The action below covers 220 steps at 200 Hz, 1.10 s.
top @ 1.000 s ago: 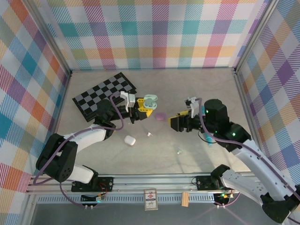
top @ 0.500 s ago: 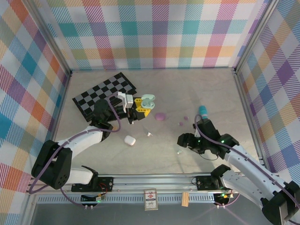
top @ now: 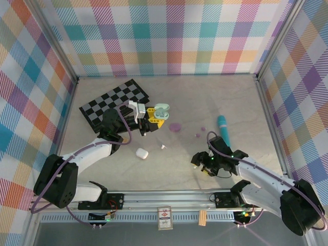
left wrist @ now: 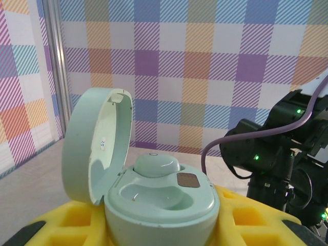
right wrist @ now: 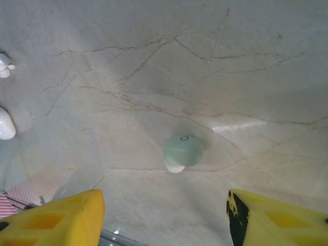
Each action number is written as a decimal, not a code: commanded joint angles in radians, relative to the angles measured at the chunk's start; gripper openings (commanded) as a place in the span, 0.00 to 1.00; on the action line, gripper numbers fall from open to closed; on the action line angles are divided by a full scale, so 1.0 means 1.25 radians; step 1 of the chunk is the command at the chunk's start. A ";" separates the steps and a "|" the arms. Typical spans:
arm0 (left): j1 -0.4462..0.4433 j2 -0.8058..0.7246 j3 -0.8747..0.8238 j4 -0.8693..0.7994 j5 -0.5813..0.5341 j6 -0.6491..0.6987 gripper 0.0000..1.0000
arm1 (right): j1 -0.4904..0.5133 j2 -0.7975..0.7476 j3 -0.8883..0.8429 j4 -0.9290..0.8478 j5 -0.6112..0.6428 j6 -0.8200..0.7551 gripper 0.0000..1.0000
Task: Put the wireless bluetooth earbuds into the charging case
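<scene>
The left end effector (left wrist: 161, 225) clamps an open mint charging case (left wrist: 159, 197), lid label (left wrist: 102, 142) unreadable. The right end effector (right wrist: 166, 215), spread apart, hovers over a mint earbud (right wrist: 182, 152) mid-frame.

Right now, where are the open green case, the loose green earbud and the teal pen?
open green case (left wrist: 159, 202), left wrist view, on its base.
loose green earbud (right wrist: 183, 149), right wrist view, on its rounded top.
teal pen (top: 224, 129), top external view, mid-barrel.

I find nothing I can read. A small white sticker (left wrist: 102, 142) inside the open lid of the mint charging case (left wrist: 161, 197), left of centre, bears marks too tiny to make out. At the bottom edge, a card (top: 164, 218) shows a red emblem; its print is illegible.
</scene>
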 commanded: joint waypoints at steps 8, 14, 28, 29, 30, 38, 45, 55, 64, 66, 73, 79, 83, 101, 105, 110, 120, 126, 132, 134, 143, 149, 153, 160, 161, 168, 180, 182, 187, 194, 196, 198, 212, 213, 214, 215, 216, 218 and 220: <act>0.002 -0.019 0.000 0.009 0.008 0.020 0.36 | 0.005 0.052 -0.004 0.095 -0.014 0.027 0.60; 0.002 -0.021 -0.001 0.008 0.008 0.020 0.36 | 0.005 0.064 -0.004 0.106 -0.014 0.028 0.59; 0.001 -0.025 0.000 0.005 0.007 0.021 0.36 | 0.004 0.089 -0.002 0.125 -0.009 0.027 0.57; 0.002 -0.025 0.000 0.005 0.007 0.021 0.36 | 0.005 0.090 -0.002 0.127 -0.008 0.027 0.57; 0.001 -0.025 0.000 0.004 0.007 0.021 0.36 | 0.005 0.091 -0.002 0.127 -0.008 0.027 0.57; 0.002 -0.028 0.000 0.001 0.007 0.022 0.36 | 0.005 0.105 0.003 0.132 -0.002 0.023 0.57; 0.001 -0.031 -0.002 -0.005 0.008 0.024 0.36 | 0.004 0.114 0.009 0.132 0.002 0.017 0.57; 0.001 -0.036 -0.002 -0.014 0.008 0.028 0.36 | 0.005 0.127 0.018 0.131 0.009 0.008 0.56; 0.001 -0.042 -0.002 -0.023 0.008 0.032 0.36 | 0.005 0.135 0.026 0.127 0.018 -0.002 0.56; 0.001 -0.042 -0.002 -0.026 0.008 0.034 0.36 | 0.005 0.136 0.028 0.127 0.020 -0.004 0.56; 0.002 -0.045 -0.002 -0.034 0.007 0.039 0.36 | 0.005 0.141 0.035 0.122 0.025 -0.013 0.55; 0.001 -0.048 -0.002 -0.039 0.007 0.041 0.36 | 0.005 0.146 0.042 0.114 0.030 -0.022 0.55; 0.001 -0.049 -0.002 -0.041 0.007 0.041 0.36 | 0.005 0.150 0.046 0.108 0.034 -0.029 0.54; 0.001 -0.053 -0.003 -0.041 0.007 0.043 0.36 | 0.005 0.163 0.063 0.088 0.042 -0.052 0.54; 0.000 -0.053 -0.003 -0.041 0.007 0.043 0.36 | 0.005 0.164 0.066 0.084 0.046 -0.054 0.54; 0.000 -0.053 -0.005 -0.042 0.007 0.044 0.36 | 0.005 0.163 0.070 0.079 0.053 -0.062 0.53; 0.001 -0.054 -0.004 -0.043 0.005 0.047 0.36 | 0.005 0.161 0.079 0.062 0.068 -0.075 0.52; 0.001 -0.055 -0.005 -0.044 0.005 0.047 0.36 | 0.004 0.159 0.088 0.051 0.077 -0.086 0.52; 0.001 -0.055 -0.007 -0.045 0.004 0.049 0.36 | 0.005 0.158 0.096 0.042 0.084 -0.095 0.51; 0.001 -0.055 -0.007 -0.046 0.004 0.049 0.36 | 0.005 0.158 0.099 0.038 0.086 -0.098 0.51; 0.000 -0.054 -0.008 -0.046 0.003 0.052 0.36 | 0.005 0.158 0.108 0.028 0.089 -0.106 0.50; 0.001 -0.053 -0.008 -0.047 0.002 0.054 0.36 | 0.005 0.159 0.113 0.028 0.089 -0.109 0.49; 0.001 -0.053 -0.009 -0.047 0.001 0.055 0.36 | 0.005 0.161 0.115 0.028 0.088 -0.111 0.48; 0.001 -0.053 -0.010 -0.047 0.000 0.057 0.36 | 0.005 0.164 0.117 0.030 0.088 -0.114 0.48; 0.001 -0.053 -0.010 -0.047 0.000 0.056 0.36 | 0.005 0.164 0.118 0.029 0.088 -0.114 0.48; 0.002 -0.052 -0.011 -0.047 -0.001 0.058 0.36 | 0.005 0.170 0.122 0.027 0.088 -0.118 0.48; 0.003 -0.051 -0.014 -0.047 -0.004 0.061 0.36 | 0.005 0.180 0.134 0.013 0.092 -0.135 0.49; 0.002 -0.051 -0.014 -0.047 -0.005 0.061 0.36 | 0.005 0.181 0.137 0.009 0.093 -0.139 0.50; 0.002 -0.051 -0.015 -0.047 -0.005 0.061 0.36 | 0.005 0.183 0.145 -0.003 0.098 -0.151 0.51; 0.003 -0.051 -0.017 -0.047 -0.007 0.062 0.36 | 0.006 0.185 0.159 -0.028 0.108 -0.175 0.53; 0.003 -0.051 -0.016 -0.047 -0.007 0.062 0.36 | 0.008 0.185 0.162 -0.037 0.112 -0.182 0.53; 0.003 -0.052 -0.016 -0.047 -0.008 0.062 0.36 | 0.009 0.185 0.167 -0.048 0.121 -0.190 0.53; 0.006 -0.051 -0.019 -0.048 -0.017 0.061 0.36 | 0.032 0.186 0.213 -0.135 0.198 -0.244 0.54; 0.006 -0.051 -0.020 -0.049 -0.018 0.060 0.36 | 0.035 0.187 0.216 -0.141 0.204 -0.248 0.54; 0.007 -0.051 -0.020 -0.049 -0.019 0.061 0.36 | 0.037 0.187 0.219 -0.147 0.207 -0.252 0.54; 0.007 -0.051 -0.020 -0.049 -0.020 0.061 0.36 | 0.039 0.188 0.221 -0.153 0.212 -0.256 0.54; 0.008 -0.051 -0.021 -0.049 -0.021 0.061 0.36 | 0.040 0.188 0.224 -0.160 0.220 -0.259 0.54; 0.009 -0.052 -0.021 -0.050 -0.022 0.060 0.36 | 0.045 0.189 0.232 -0.168 0.233 -0.265 0.55; 0.011 -0.050 -0.022 -0.051 -0.024 0.061 0.36 | 0.051 0.190 0.238 -0.182 0.243 -0.271 0.55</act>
